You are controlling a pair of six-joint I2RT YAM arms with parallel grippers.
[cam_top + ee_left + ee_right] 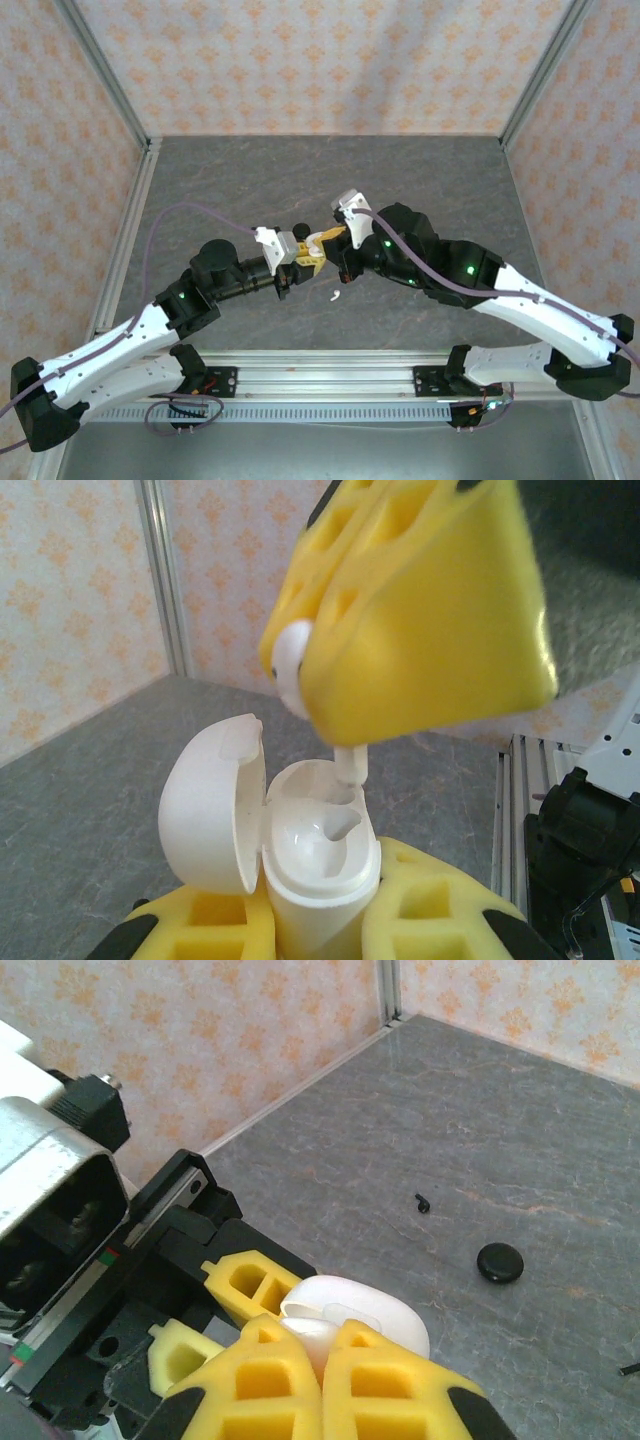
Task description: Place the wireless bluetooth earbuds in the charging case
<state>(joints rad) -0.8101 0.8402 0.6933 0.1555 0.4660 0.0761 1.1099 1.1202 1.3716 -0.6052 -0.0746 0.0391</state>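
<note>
My left gripper is shut on the body of an open white charging case, held upright with its lid swung to the left. Above it my right gripper is shut on a white earbud. The earbud's stem reaches down into the case's far slot. In the top view the two grippers, left and right, meet at mid table. A second white earbud lies on the table just in front of them. One tiny black earbud lies farther out.
A small round black object sits on the grey table beyond the grippers, also seen from above. Patterned walls enclose the table on three sides, and an aluminium rail runs along the near edge.
</note>
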